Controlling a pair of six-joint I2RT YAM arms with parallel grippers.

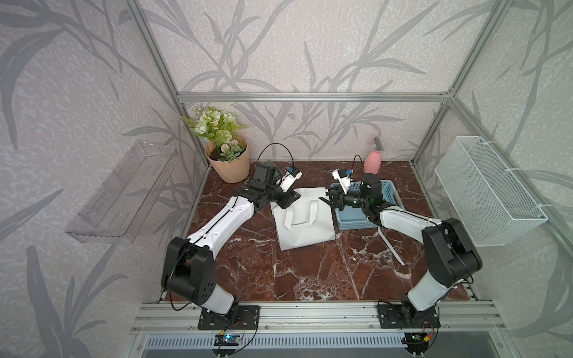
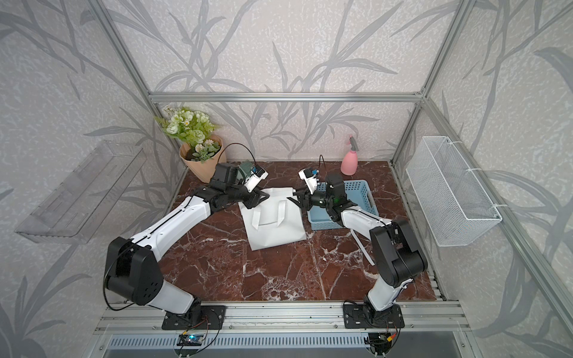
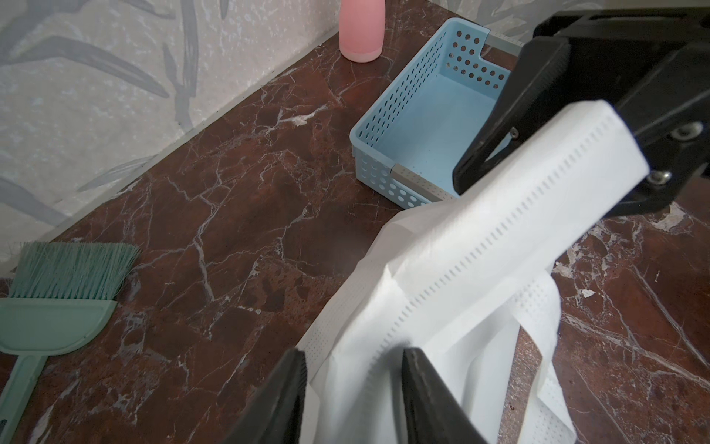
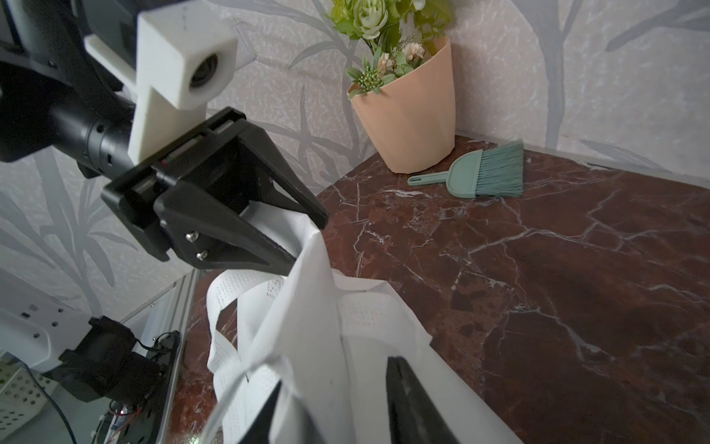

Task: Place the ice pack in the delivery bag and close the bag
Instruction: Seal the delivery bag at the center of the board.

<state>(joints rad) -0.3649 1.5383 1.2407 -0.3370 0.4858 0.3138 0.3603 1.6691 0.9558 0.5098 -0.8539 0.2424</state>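
White delivery bag [image 1: 306, 227] upright; mouth upward

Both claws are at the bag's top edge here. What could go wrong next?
1. The delivery bag is upright, mouth closed; the left claw and right claw have jaws apart around its top edge, so the fabric may slip free and the mouth not open.
2. A loose handle loop hangs beside the left claw and could snag.
3. No ice pack shows in any view; the blue basket looks bare where visible.
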